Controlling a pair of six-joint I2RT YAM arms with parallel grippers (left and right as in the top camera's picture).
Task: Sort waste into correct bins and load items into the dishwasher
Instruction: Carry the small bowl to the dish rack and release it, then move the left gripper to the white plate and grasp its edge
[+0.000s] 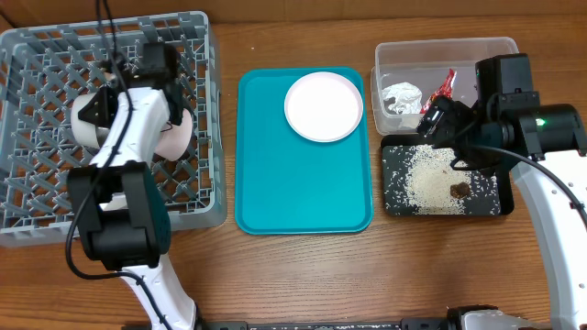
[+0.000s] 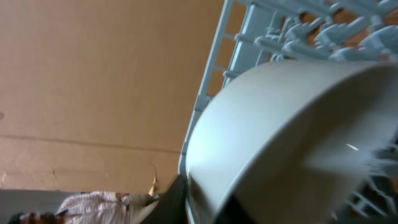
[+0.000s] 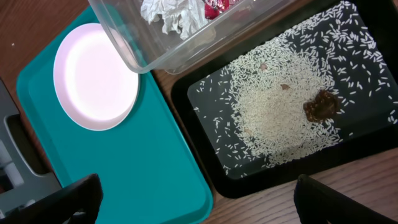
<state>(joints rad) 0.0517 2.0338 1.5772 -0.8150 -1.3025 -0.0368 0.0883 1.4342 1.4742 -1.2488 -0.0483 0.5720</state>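
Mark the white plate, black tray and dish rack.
white plate (image 1: 323,106), overhead view, plate centre.
black tray (image 1: 394,197), overhead view, bare lower-left area.
dish rack (image 1: 204,174), overhead view, grid near right wall.

The table (image 1: 303,275) is of wood, brown with a fine grain and a dull finish; the dish rack (image 1: 37,211) is a lattice of grey plastic, smooth and slightly shiny; the bowl (image 2: 292,137) is white and smooth with a soft gloss, ceramic or plastic cannot be told; the serving tray (image 1: 275,183) is teal plastic, smooth and nearly matt; the plate (image 1: 323,106) is white, smooth, glossy; the box (image 1: 440,50) is clear plastic; inside lie crumpled white tissue (image 1: 401,95) and a shiny red wrapper (image 1: 444,84); the black tray (image 3: 367,134) is glossy, bearing dry matt rice (image 3: 280,106) and a rough brown lump (image 3: 320,106).
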